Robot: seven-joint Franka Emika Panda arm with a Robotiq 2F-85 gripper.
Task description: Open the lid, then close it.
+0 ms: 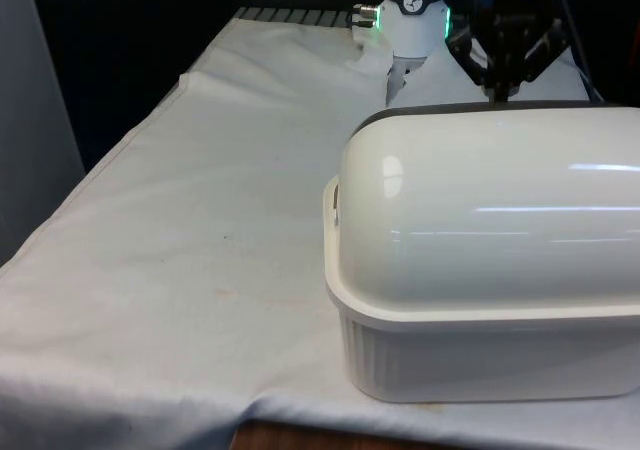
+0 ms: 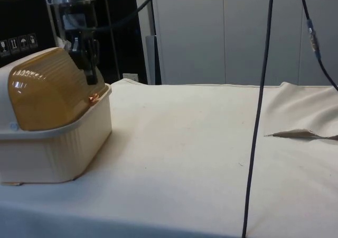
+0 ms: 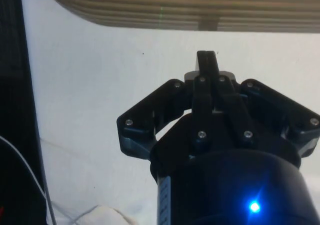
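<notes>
Bread box (image 1: 480, 355) at table's near end, front view's right; lid (image 1: 490, 210) down over base, looks shut. Gripper (image 1: 503, 88) at lid's far edge (image 2: 88, 71); jaws pinched together, nothing held afaict. Judgement: either opening not begun or cycle done; can't tell which.

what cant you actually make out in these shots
- Front view: the bread box turns its back, and the lid hides where the gripper meets it.
- Front view: the box's right end is cut off by the picture edge.
- Side view: the box's near end is cut off, and the gripper is dark against the black background.
</notes>
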